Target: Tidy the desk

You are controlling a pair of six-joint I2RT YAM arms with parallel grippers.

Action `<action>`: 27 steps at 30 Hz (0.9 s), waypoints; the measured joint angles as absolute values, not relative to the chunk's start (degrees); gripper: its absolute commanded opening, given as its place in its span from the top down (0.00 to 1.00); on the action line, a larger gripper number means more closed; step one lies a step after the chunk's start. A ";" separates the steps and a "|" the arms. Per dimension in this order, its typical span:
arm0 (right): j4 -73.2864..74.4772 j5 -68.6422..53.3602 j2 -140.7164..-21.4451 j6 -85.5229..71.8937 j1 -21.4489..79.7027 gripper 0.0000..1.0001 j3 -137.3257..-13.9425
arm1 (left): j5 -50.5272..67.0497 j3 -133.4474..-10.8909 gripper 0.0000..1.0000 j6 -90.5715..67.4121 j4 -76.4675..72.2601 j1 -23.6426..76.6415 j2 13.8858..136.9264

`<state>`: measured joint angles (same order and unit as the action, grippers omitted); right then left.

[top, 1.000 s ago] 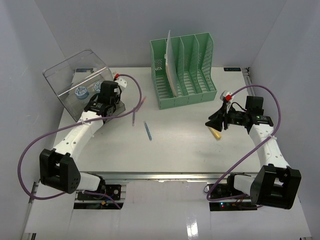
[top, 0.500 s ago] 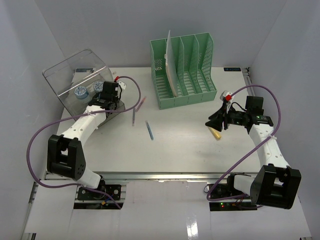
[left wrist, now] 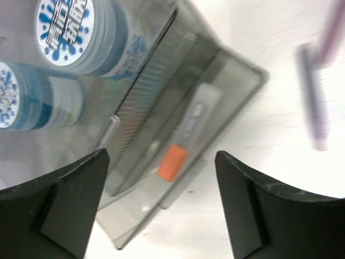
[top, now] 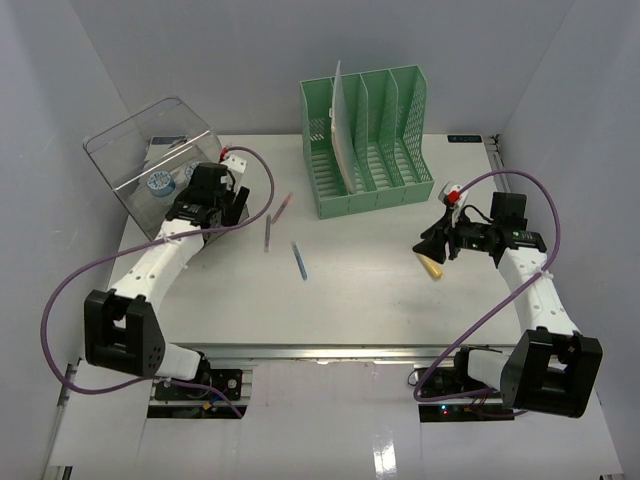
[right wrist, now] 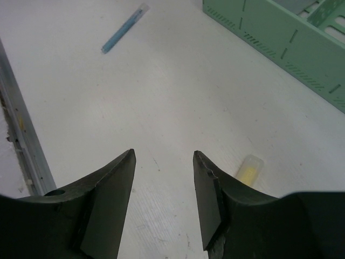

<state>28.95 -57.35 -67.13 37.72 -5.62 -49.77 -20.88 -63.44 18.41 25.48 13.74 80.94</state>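
Looking down on the desk [top: 380,310], lying white and flat between pale grey walls, with a silver rail running along its near edge. Finding the left gripper [left wrist: 161,156] hanging at the open side of the clear plastic box [top: 140,150] at the far left, jaws standing wide apart and gripping nothing. Seeing from its wrist two round tubs [left wrist: 64,27] with blue-and-white lids lying inside that box, and a small clear item with an orange end [left wrist: 172,162] lying in a grey see-through part below the spread fingers [left wrist: 59,205]. Noting a purple pen [top: 268,235] and a pink pen [top: 285,205] lying just right of the box, and a blue pen [top: 298,260] lying nearer the middle. Finding the right gripper [right wrist: 164,156] hovering over the right side, jaws standing partly open around bare air and holding nothing, with a short yellow item [top: 432,267] lying on the white surface just beside it. Spotting the green file rack [top: 365,140] standing at the far edge, holding one pale sheet [top: 341,120] on edge among its left slots.
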 measured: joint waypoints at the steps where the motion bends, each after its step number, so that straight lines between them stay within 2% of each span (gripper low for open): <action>1: 29.00 -55.79 -67.13 37.94 -5.61 0.34 -49.72 | -18.13 -63.44 0.02 16.86 25.72 13.63 79.33; 2: 29.00 -54.02 -67.13 38.01 -5.62 0.18 -49.67 | -15.25 -63.34 0.02 15.44 25.87 13.54 77.63; 4: 28.76 -48.88 -67.13 37.98 -5.61 0.07 -49.33 | -7.40 -62.07 0.02 12.34 25.11 13.28 72.84; 9: 28.05 -32.66 -67.79 38.50 -5.61 0.10 -46.81 | 11.10 -52.28 0.02 5.39 18.89 13.28 58.40; 13: 28.05 -23.19 -72.87 39.27 -5.48 0.09 -46.02 | 18.65 -40.92 0.02 2.73 14.53 13.30 48.93; 15: 27.60 -20.04 -76.28 39.22 -5.15 0.03 -46.04 | 19.91 -36.64 0.02 1.77 13.23 13.32 45.53; 16: 27.10 -18.84 -78.16 39.17 -4.93 0.04 -46.06 | 20.16 -35.14 0.02 1.22 13.10 13.32 44.02; 22: 26.86 -16.38 -87.38 37.60 -2.59 0.12 -48.02 | 20.53 -33.09 0.02 -0.58 10.84 13.32 36.93; 27: 26.35 -16.30 -89.76 35.58 -0.48 0.22 -49.83 | 20.29 -33.04 0.02 -1.13 8.51 13.32 31.60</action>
<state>26.35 -16.30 -89.76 35.58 -0.48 -49.83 20.29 -33.04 -1.13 8.51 13.32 31.60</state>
